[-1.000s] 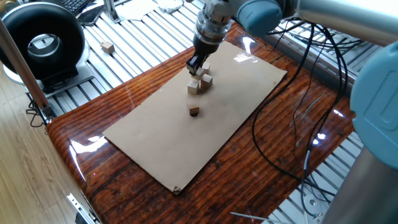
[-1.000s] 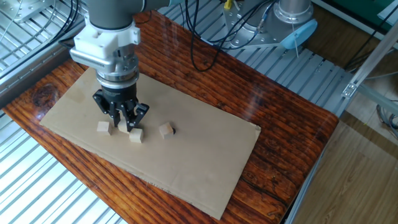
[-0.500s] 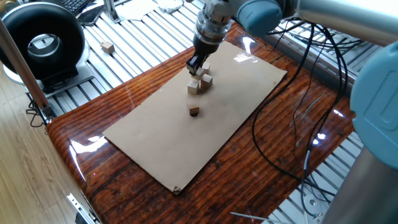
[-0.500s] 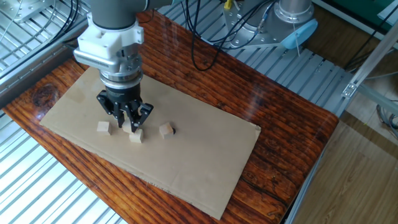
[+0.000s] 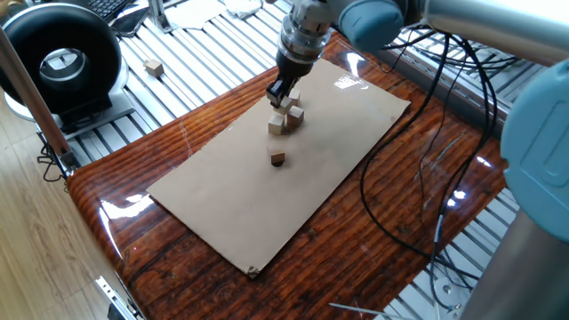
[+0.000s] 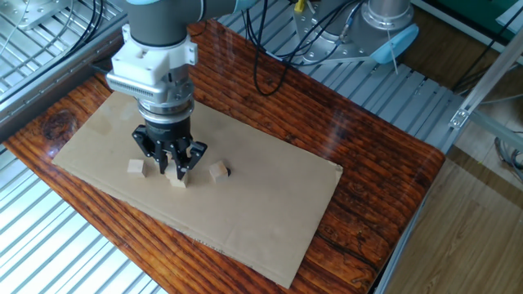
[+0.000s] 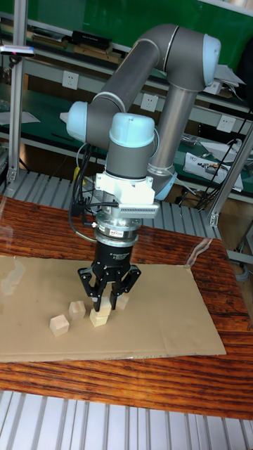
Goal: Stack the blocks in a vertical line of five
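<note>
gripper (image 7: 104,301) | low over blocks (image 7: 100,316) | gripping one

I count six blocks (image 5: 281,124): four on the cardboard sheet (image 5: 231,209), one in the jaws, one (image 5: 155,68) off the bench. One dark spot (image 6: 227,171).

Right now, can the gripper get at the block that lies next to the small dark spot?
Not yet. That block lies alone on the cardboard sheet beside the dark spot, nothing on top of it, and the gripper hangs just to one side. But the jaws already hold another block.
</note>
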### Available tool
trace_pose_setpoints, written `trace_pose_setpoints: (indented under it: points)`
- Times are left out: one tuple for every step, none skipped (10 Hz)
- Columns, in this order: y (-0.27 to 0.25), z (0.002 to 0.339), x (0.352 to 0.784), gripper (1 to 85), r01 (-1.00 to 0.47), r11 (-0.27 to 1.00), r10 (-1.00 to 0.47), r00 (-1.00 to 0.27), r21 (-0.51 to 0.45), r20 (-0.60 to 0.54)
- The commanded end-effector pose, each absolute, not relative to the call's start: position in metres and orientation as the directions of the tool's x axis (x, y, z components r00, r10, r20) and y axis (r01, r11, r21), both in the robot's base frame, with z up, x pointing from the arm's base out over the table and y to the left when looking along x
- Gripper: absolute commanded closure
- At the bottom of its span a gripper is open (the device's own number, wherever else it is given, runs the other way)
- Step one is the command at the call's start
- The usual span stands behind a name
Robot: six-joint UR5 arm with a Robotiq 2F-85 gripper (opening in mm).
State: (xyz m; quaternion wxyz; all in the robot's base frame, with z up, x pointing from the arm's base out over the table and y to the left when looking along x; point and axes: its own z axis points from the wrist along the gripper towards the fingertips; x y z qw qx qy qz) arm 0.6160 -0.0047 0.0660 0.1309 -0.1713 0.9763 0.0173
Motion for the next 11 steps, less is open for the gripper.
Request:
trace_pose_setpoints:
  points:
    - [-0.0055, 0.0672, 0.6192, 84.7, -0.355, 0.934, -0.349, -0.897, -0.026, -0.271]
    - [-0.0046, 0.0671, 0.6189, 84.7, -0.358, 0.933, -0.351, -0.897, -0.023, -0.27]
    - [-0.0024, 0.0671, 0.6183, 84.7, -0.359, 0.933, -0.349, -0.897, -0.015, -0.27]
    - [-0.002, 0.067, 0.6182, 84.7, -0.359, 0.933, -0.349, -0.898, -0.014, -0.269]
    - [-0.0011, 0.067, 0.6179, 84.7, -0.359, 0.933, -0.349, -0.898, -0.011, -0.268]
    - [-0.0011, 0.0667, 0.6179, 84.7, -0.36, 0.933, -0.35, -0.897, -0.011, -0.268]
    - [-0.0032, 0.0655, 0.6181, 84.7, -0.363, 0.932, -0.355, -0.896, -0.019, -0.266]
    - [-0.0036, 0.0641, 0.6172, 84.3, -0.361, 0.933, -0.353, -0.898, -0.019, -0.262]
    - [-0.004, 0.0627, 0.6167, 84.0, -0.359, 0.933, -0.351, -0.899, -0.019, -0.262]
    - [-0.0042, 0.0615, 0.6165, 83.7, -0.358, 0.934, -0.35, -0.899, -0.018, -0.263]
    - [-0.0031, 0.0612, 0.6161, 83.7, -0.357, 0.934, -0.347, -0.9, -0.013, -0.263]
